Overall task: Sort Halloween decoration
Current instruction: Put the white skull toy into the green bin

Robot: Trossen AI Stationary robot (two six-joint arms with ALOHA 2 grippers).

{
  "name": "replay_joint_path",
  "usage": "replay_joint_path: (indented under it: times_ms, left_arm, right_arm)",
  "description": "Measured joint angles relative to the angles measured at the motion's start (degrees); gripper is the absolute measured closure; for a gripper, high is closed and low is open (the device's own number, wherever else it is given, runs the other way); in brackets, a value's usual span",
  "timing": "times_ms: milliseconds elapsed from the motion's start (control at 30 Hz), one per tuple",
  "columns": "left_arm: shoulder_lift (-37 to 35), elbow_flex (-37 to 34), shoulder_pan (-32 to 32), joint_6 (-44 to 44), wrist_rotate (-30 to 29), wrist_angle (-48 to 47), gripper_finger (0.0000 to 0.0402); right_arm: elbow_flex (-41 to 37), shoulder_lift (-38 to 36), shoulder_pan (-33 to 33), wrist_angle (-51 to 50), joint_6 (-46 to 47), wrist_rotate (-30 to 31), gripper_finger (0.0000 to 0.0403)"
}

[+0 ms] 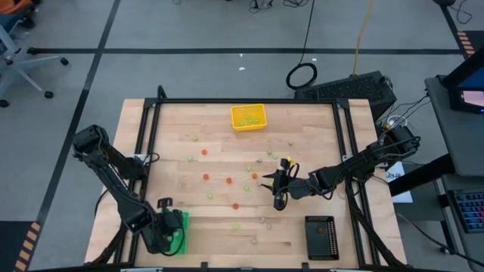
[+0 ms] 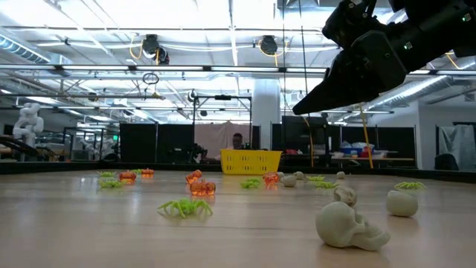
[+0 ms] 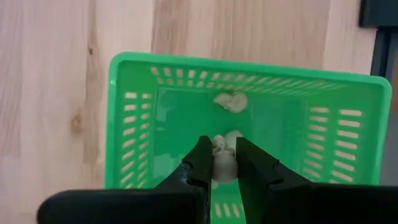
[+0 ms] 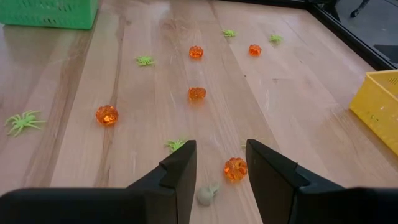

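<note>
Halloween decoration pieces lie scattered over the wooden table [image 1: 227,159]: orange pumpkins [image 4: 106,114], light green spiders [image 4: 23,121] and pale skulls [image 2: 346,225]. My left gripper [image 3: 222,149] is at the near left, over the green tray [image 3: 130,124], and is shut on a pale beige piece [image 3: 224,163]. Two more pale pieces [image 3: 230,101] lie on the tray's floor. My right gripper [image 4: 221,152] stands open above the table's middle right. An orange pumpkin [image 4: 235,168] and a pale piece [image 4: 206,195] lie on the wood below its gap. My left gripper pinches the pale beige piece by its two sides [image 3: 216,160] between its two fingers, near their free ends. The fingers come from above, pointing steeply down. The piece sits over the inside of the green tray.
A yellow tray [image 1: 248,117] holding green pieces stands at the far middle. A black tray [image 1: 321,237] stands at the near right. Black rails [image 1: 151,128] run along the table's left, right and far sides.
</note>
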Motion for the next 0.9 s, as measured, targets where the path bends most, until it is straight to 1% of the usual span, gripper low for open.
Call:
replay_joint_path:
  times_ms: [100, 300, 433, 500, 600, 700, 733, 800, 900]
  left_arm:
    - [0.0, -0.15, 0.0, -1.53, -0.61, 0.0, 0.0341]
    - [0.0, -0.15, 0.0, -4.39, -1.84, -0.01, 0.0272]
    - [0.0, -0.15, 0.15, -4.18, -1.99, -0.2, 0.0234]
    - [0.0, 0.26, 0.79, -4.88, -1.36, -1.94, 0.0224]
    - [0.0, 2.26, 2.39, -7.47, 1.43, -4.36, 0.0221]
    - [0.0, 4.82, 3.23, -6.56, 1.4, -7.08, 0.022]
    - [0.0, 5.82, 3.41, -5.03, 0.3, -8.07, 0.022]
    - [-0.02, 7.65, 3.41, -0.5, -4.15, -9.23, 0.022]
    - [-0.02, 9.1, 3.43, 8.0, -15.76, -9.76, 0.022]
  right_arm:
    - [0.0, 0.0, -0.01, 0.01, 0.0, 0.0, 0.0275]
    - [0.0, 0.0, -0.02, 0.02, 0.14, 0.0, 0.0275]
    - [0.0, 0.0, -0.02, 0.0, 0.83, 0.0, 0.0275]
    - [0.0, 0.0, -0.01, 0.0, 0.85, 0.0, 0.0275]
    - [0.0, 0.0, -0.01, -0.13, 0.85, 0.0, 0.0275]
    - [0.0, 0.0, -0.02, -0.61, 0.85, -0.01, 0.0275]
    - [0.0, 0.0, -0.01, -0.7, 0.93, -0.02, 0.0275]
    - [0.0, 0.0, -0.02, -0.77, 1.57, -0.02, 0.0275]
    - [0.0, 0.0, -0.01, -1.39, 2.92, -0.2, 0.0275]
